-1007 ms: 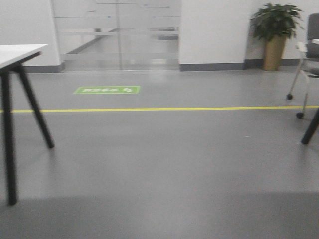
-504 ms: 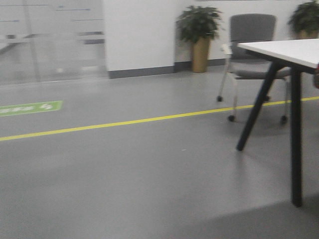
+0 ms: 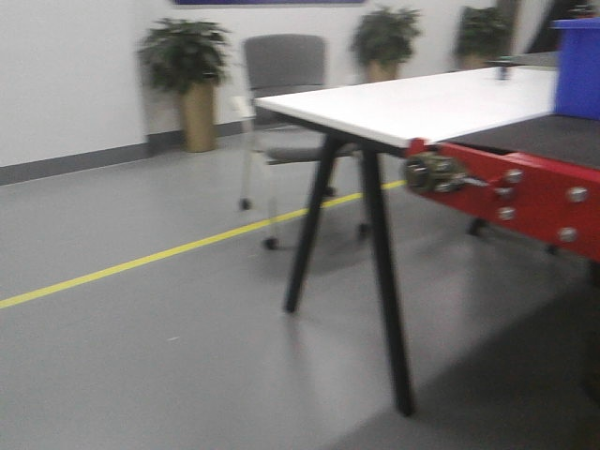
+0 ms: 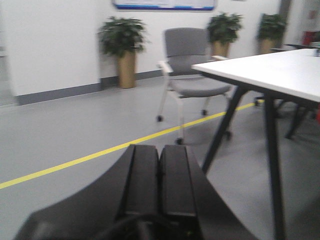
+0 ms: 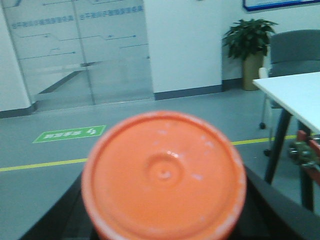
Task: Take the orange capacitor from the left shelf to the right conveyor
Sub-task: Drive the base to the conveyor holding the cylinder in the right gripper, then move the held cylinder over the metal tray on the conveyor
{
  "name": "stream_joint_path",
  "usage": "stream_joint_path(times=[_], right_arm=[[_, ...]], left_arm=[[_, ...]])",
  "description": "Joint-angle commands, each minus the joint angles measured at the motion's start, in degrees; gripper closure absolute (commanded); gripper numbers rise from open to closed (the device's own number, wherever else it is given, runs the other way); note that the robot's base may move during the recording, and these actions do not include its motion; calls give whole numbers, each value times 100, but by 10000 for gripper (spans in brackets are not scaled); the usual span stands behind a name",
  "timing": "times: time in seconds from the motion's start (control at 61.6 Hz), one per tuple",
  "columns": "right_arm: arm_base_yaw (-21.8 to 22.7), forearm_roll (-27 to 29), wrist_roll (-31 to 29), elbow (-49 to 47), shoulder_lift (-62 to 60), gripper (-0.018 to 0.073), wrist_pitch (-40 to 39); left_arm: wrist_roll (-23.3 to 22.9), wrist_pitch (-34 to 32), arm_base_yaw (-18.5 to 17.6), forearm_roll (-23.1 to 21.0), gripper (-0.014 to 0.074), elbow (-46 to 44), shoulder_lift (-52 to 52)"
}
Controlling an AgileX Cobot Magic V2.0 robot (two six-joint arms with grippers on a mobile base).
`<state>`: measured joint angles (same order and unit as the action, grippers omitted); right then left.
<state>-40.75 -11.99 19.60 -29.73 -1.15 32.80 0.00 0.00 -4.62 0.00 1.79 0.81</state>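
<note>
In the right wrist view the round end of the orange capacitor (image 5: 164, 175) fills the lower middle, held between the black fingers of my right gripper (image 5: 164, 210). My left gripper (image 4: 160, 172) is shut and empty, its two black pads pressed together, pointing over the floor. The right conveyor (image 3: 525, 183) shows at the right of the front view, with its red front frame and dark belt behind; a bit of the red frame also shows in the right wrist view (image 5: 312, 157). The left shelf is out of view.
A white table (image 3: 412, 103) on black legs (image 3: 384, 281) stands beside the conveyor. A blue bin (image 3: 577, 66) sits at the far right. A grey wheeled chair (image 3: 286, 103) and potted plants (image 3: 187, 75) stand by the wall. A yellow floor line (image 3: 141, 258) crosses the grey floor.
The front view has swung to the right: the glass doors and green floor sign have left the frame, and the white table and red conveyor frame have come in at the right.
</note>
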Motion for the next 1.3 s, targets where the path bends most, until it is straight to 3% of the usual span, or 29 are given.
stream_joint_path(times=[0.0,1.283], right_arm=[[9,-102,-7,-142,57,501,-527],[9,-102,-7,-142,57,501,-527]], left_arm=[[0,-496,-28,-31,701,-34,-46],[0,-496,-28,-31,701,-34,-46]])
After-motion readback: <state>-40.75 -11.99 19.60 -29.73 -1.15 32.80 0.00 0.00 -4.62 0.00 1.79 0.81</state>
